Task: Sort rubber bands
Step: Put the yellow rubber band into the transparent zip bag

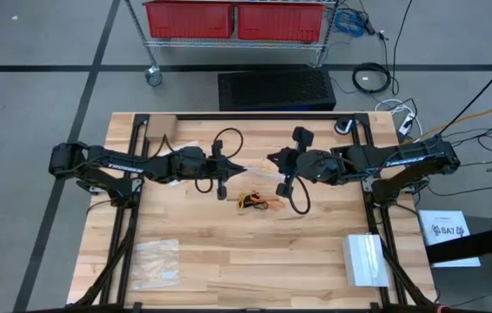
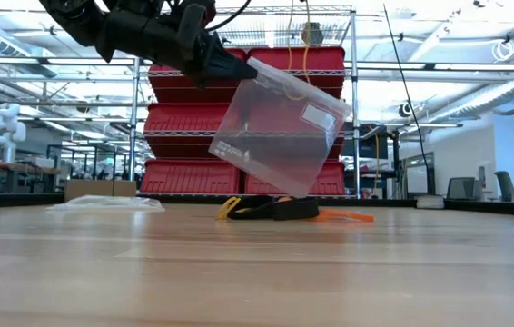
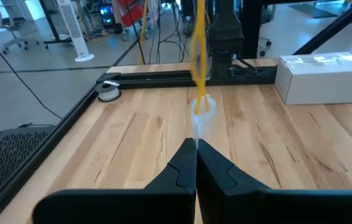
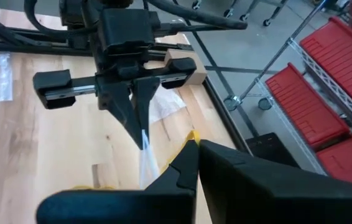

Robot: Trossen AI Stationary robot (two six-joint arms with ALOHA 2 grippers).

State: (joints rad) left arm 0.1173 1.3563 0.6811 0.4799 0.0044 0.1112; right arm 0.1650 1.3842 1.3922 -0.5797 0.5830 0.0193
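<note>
Clear plastic bag point(image 2: 280, 127) hangs above the table point(image 1: 229, 269), pinched at its edge by the left gripper point(image 1: 242, 168) with fingers pressed together. Facing it, the right gripper point(image 1: 269, 158) is also closed. Below them the rubber bands point(image 1: 253, 202) lie in a small pile.

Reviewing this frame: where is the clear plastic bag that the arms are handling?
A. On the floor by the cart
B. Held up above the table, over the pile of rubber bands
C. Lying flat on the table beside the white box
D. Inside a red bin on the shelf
B: in the low view the clear bag hangs in the air from the left gripper, above the pile of rubber bands on the table.
</note>
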